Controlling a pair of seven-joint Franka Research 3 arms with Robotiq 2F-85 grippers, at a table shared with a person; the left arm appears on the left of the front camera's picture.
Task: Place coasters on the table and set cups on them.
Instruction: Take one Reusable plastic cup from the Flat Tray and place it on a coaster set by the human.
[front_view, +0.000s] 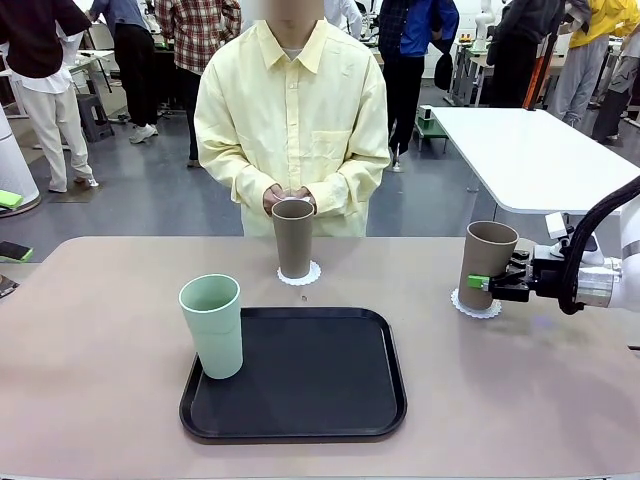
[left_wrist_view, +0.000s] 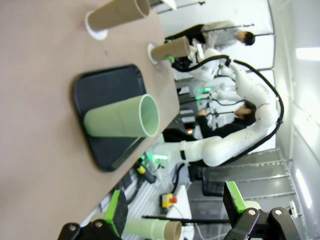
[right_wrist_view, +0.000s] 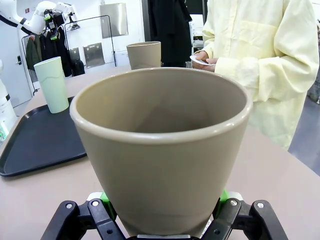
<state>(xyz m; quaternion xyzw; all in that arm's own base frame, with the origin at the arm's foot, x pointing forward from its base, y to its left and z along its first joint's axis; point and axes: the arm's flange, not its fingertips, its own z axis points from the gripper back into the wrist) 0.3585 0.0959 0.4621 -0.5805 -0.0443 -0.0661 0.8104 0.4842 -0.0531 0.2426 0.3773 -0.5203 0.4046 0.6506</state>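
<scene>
You see one taupe cup (front_view: 293, 238) standing upright on a lacy white coaster (front_view: 299, 275) at the far middle of the table (front_view: 100, 330). To the right, a second taupe cup (front_view: 487, 260) leans slightly over a second coaster (front_view: 476, 305), clamped by the right gripper (front_view: 483, 283). The mint cup (front_view: 211, 326) stands upright at the left edge of the black tray (front_view: 300, 420).

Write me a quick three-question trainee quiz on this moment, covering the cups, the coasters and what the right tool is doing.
1. True or false: the mint cup stands on the black tray.
2. What does the right tool grip? A) the tray B) a taupe cup C) nothing
3. Fill in: ___ coasters lie on the table.
Key: 1 true. 2 B. 3 two: one coaster under the middle taupe cup, one coaster beneath the gripped cup.
</scene>
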